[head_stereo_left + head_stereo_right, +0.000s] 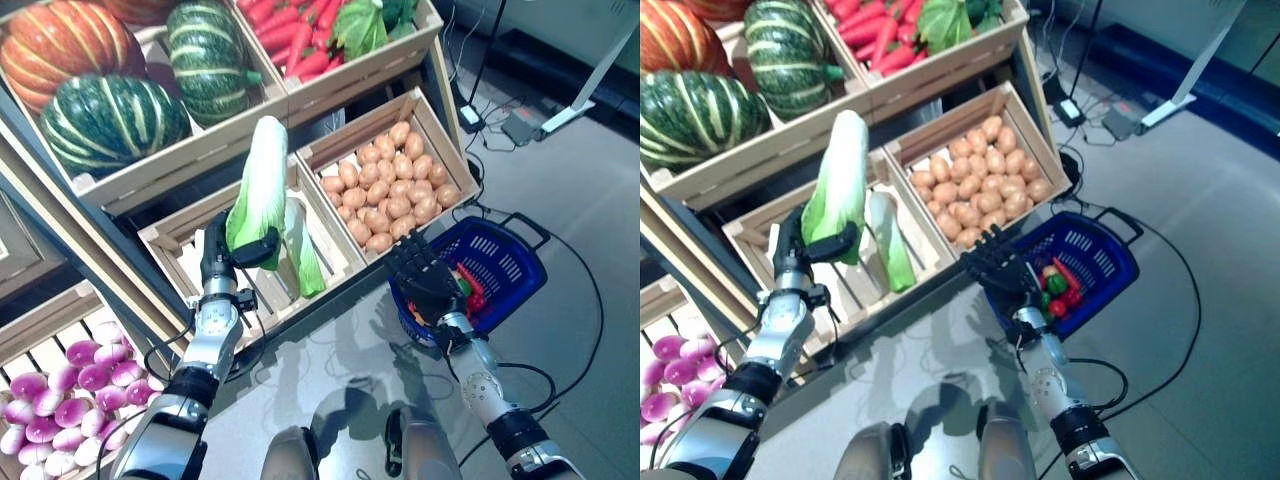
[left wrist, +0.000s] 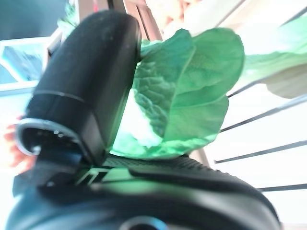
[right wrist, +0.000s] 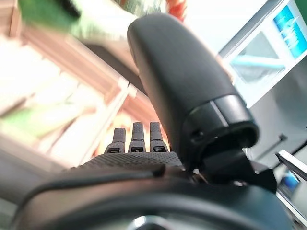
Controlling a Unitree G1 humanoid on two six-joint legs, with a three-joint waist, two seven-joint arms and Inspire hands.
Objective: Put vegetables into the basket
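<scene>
My left hand (image 1: pixel 218 258) is shut on a long pale-green napa cabbage (image 1: pixel 258 180) and holds it upright above a wooden crate (image 1: pixel 180 262) of the stand. Its leafy end shows against the thumb in the left wrist view (image 2: pixel 187 91). The blue plastic basket (image 1: pixel 505 262) stands on the floor to the right, with red and green vegetables (image 1: pixel 468 288) in it. My right hand (image 1: pixel 425 275) is over the basket's near rim with its fingers straight and holds nothing.
The wooden vegetable stand (image 1: pixel 390 75) with its crates rises in steps across the left and the back. A second napa cabbage (image 1: pixel 303 255) lies in the crate beside my left hand. Grey floor lies to the right of the basket.
</scene>
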